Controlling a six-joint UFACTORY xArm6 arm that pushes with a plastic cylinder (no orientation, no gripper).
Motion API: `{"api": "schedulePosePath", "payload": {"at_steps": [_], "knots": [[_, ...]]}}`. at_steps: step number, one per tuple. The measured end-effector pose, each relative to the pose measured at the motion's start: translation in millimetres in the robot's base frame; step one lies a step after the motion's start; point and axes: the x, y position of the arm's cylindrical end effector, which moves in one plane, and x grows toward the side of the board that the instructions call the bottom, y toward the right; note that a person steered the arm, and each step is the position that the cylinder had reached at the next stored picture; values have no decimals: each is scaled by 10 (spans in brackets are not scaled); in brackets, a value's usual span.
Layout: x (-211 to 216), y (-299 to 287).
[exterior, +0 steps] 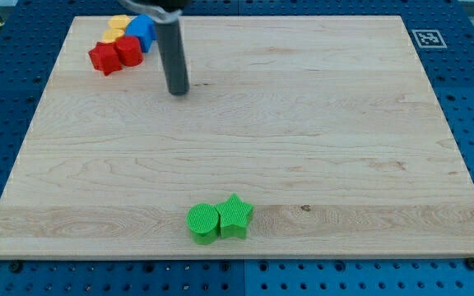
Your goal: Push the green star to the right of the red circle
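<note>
The green star (236,215) lies near the board's bottom edge, a little left of centre, touching a green circle (203,224) on its left. The red circle (127,51) sits in a cluster at the view's top left, touching a red star (104,58) on its left. My tip (177,90) rests on the board to the right of and slightly below that cluster, far above the green star.
A yellow block (118,28) and a blue block (142,30) sit just above the red blocks. The wooden board (319,148) lies on a blue perforated table. A marker tag (427,38) sits off the board's top right corner.
</note>
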Motion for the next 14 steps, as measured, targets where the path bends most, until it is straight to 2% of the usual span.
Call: {"api": "schedulePosePath", "payload": {"at_steps": [1,3,4,5,6,8,9,10,11,14], "knots": [[491,-128],[1917,-365],[2255,-278],[2242,-3],[2169,663],[1526,1771],[1412,1921],[953,1931],[217,1975],[156,2197]]}}
